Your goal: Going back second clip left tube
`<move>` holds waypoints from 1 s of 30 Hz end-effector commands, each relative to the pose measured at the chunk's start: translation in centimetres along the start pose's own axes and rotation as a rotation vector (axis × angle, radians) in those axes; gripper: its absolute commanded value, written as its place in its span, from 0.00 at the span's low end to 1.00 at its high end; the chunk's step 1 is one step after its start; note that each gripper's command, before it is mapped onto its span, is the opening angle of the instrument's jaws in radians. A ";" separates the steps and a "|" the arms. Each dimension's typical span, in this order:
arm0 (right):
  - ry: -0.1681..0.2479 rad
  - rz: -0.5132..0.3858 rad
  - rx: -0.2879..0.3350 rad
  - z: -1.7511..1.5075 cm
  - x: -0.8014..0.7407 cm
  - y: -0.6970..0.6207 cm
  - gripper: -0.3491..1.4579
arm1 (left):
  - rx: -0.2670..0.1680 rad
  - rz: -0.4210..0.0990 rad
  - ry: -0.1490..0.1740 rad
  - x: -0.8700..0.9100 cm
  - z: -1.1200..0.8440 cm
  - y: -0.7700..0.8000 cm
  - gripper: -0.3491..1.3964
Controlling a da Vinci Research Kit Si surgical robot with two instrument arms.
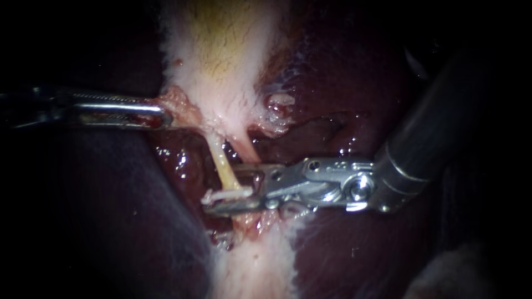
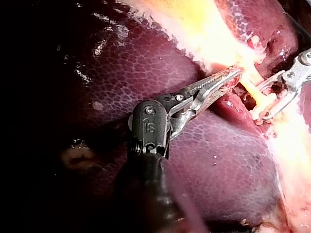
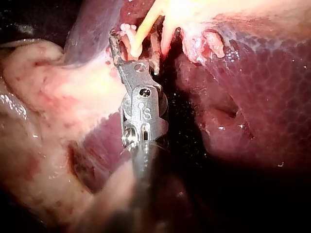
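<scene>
pale left tube (image 1: 223,165) (white clip (image 1: 224,195) across)

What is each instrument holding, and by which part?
The left instrument grips the pink ragged tissue by its edge; the right instrument's open jaws straddle the yellow tube, holding nothing.

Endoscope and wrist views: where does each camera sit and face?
Endoscope view: close in, facing the tube and its clip; left instrument and right instrument both show.
Left wrist view: on the left arm, looking along its own shaft to jaws shut on pale tissue.
Right wrist view: on the right arm, looking along its shaft to open jaws straddling the tube.
Shared: both wrist views show the tube and right instrument.
</scene>
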 end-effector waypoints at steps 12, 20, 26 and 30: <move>0.002 -0.232 0.035 -1.00 0.04 0.02 0.47 | -0.002 0.000 -0.001 0.00 -0.05 0.00 0.00; 0.001 -0.249 0.054 -1.50 0.06 0.05 0.47 | -0.002 0.000 -0.001 0.00 -0.05 0.00 0.00; 0.003 -0.261 0.058 -1.70 0.18 0.09 0.47 | -0.002 0.000 -0.001 0.00 -0.05 0.00 0.00; 0.004 -0.273 0.054 -1.79 0.24 0.11 0.47 | -0.002 0.000 -0.001 0.00 -0.05 0.00 0.00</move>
